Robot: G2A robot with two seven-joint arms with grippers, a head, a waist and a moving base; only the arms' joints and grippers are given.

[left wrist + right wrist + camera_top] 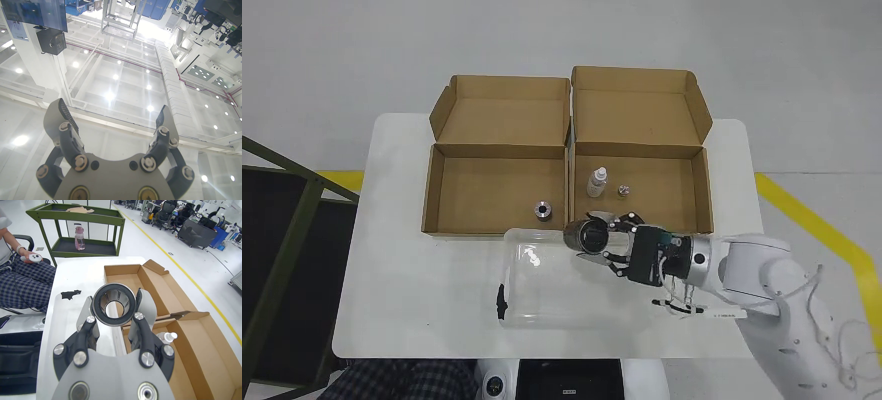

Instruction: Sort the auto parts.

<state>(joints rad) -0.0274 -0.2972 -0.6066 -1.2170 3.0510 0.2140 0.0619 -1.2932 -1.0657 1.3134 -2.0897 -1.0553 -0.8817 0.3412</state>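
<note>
Bearing sleeve (592, 236) sits clenched between the right gripper's (115, 303) jaws, over the clear tray's (542, 300) far rim. Left carton (492, 195) and right carton (672, 195) lie open just beyond that rim. Left gripper (112, 113) faces the ceiling, jaws spread, grasping nothing.

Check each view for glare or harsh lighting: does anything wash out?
Left wrist view: ceiling lamps flare and streak behind the open left end effector. Right wrist view: even light, no washout on the metal ring in the right end effector. Top view: soft shadows, small glints on the clear tray.
</note>
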